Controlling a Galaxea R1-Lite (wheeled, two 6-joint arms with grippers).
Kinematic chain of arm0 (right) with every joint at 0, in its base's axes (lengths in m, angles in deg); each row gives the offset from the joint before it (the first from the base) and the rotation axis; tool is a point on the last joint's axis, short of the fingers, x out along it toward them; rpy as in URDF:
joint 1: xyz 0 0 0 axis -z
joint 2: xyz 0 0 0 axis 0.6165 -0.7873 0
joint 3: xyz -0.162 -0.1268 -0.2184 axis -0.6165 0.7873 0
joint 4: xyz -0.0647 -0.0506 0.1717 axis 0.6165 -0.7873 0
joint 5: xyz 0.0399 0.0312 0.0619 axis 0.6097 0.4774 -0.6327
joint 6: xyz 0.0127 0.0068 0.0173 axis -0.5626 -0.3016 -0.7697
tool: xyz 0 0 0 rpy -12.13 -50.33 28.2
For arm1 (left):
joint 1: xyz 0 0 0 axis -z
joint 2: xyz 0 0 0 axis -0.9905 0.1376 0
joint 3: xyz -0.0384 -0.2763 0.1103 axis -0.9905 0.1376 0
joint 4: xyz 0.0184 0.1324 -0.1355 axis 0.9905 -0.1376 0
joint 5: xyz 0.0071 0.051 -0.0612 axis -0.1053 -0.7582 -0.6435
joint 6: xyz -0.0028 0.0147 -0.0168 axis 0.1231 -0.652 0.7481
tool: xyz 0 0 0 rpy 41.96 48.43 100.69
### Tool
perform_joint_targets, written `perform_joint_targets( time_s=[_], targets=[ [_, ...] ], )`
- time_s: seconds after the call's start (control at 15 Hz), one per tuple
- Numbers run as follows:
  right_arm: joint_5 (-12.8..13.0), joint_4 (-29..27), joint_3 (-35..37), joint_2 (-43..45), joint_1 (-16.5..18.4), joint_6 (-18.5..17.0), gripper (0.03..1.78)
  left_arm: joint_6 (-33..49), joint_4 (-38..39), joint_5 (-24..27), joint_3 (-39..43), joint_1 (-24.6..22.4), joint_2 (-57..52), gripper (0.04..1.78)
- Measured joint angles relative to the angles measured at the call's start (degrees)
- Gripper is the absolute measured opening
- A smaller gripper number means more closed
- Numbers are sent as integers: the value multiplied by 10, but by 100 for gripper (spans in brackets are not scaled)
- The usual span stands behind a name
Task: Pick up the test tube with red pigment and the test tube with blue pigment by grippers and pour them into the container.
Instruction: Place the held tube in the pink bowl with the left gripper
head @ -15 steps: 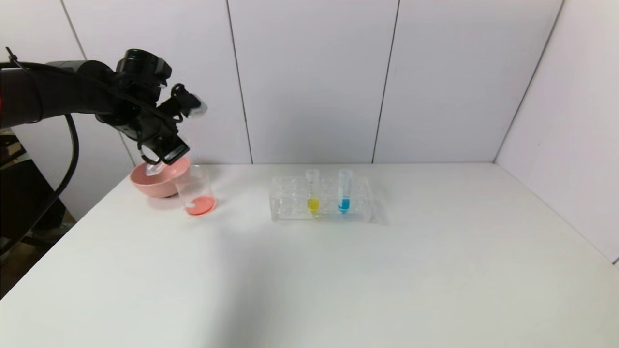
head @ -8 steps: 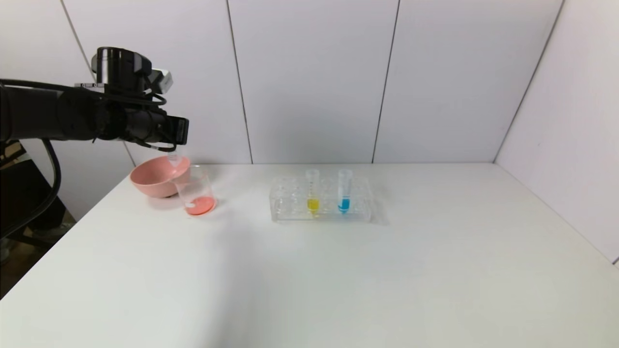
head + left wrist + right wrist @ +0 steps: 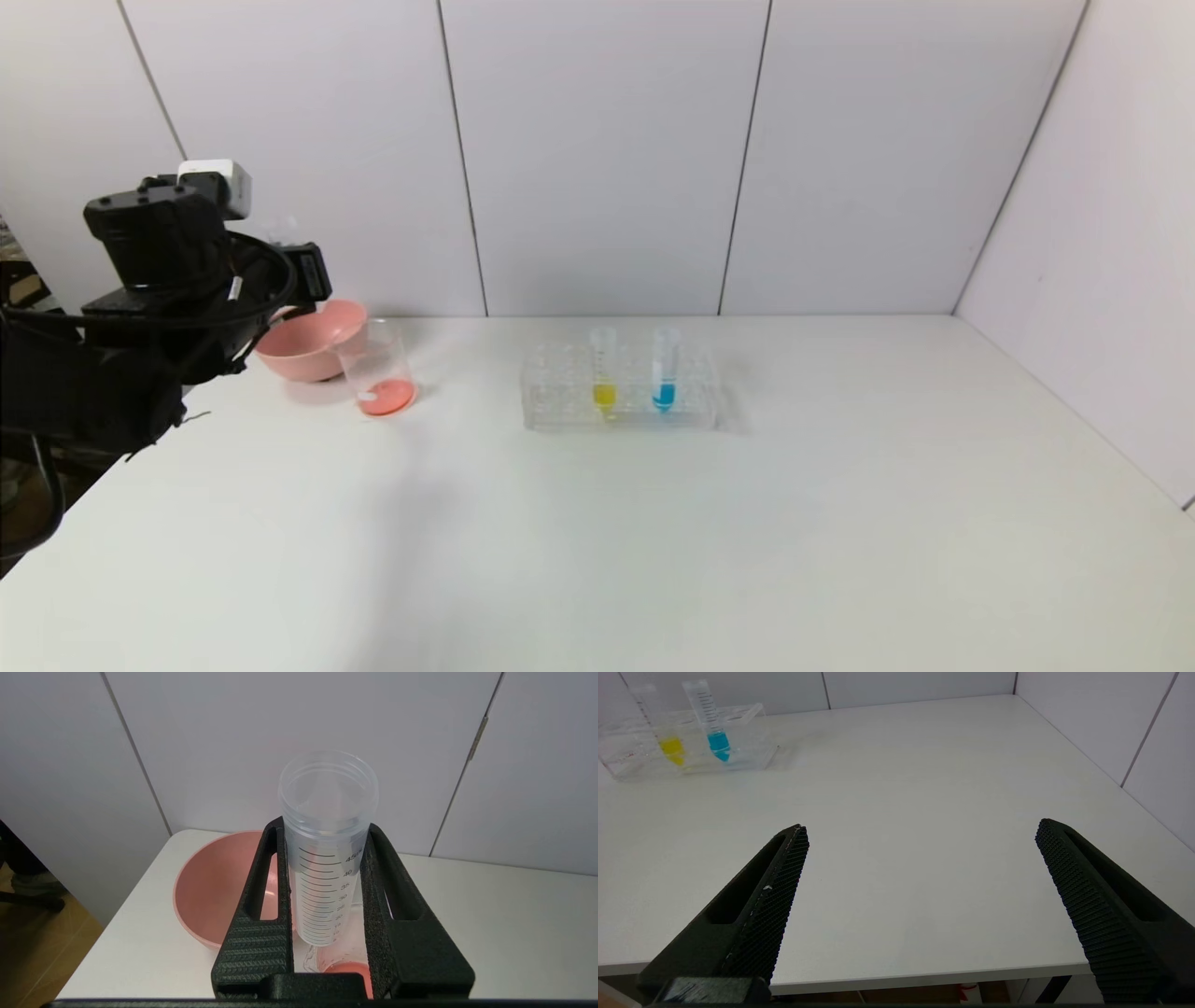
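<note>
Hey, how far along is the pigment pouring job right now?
About halfway. Red liquid already sits in the container. The left end effector holds the emptied test tube with red pigment upright above the pink bowl. The test tube with blue pigment stands partly filled in the rack; the right end effector is open, idle.

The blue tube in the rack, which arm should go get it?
Probably the right: the right gripper is open and empty facing the blue tube, while the left gripper holds the emptied tube.
</note>
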Motion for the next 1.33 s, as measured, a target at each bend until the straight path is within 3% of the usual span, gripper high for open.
perform_joint_targets(
  time_s=[0.13, 0.27, 0.67, 0.93, 1.33],
  targets=[
    [0, 0, 0, 0, 0, 0, 177, 0, 103, 0, 52, -19, 0, 44],
    [0, 0, 0, 0, 0, 0, 177, -2, 141, 4, 65, -50, 13, 44],
    [0, 0, 0, 0, 0, 0, 177, 2, 167, 13, -23, -106, 129, 44],
    [0, 0, 0, 0, 0, 0, 177, 2, 169, 8, -82, -111, 190, 44],
    [0, 0, 0, 0, 0, 0, 177, 3, 173, 7, -85, -109, 201, 50]
  ],
)
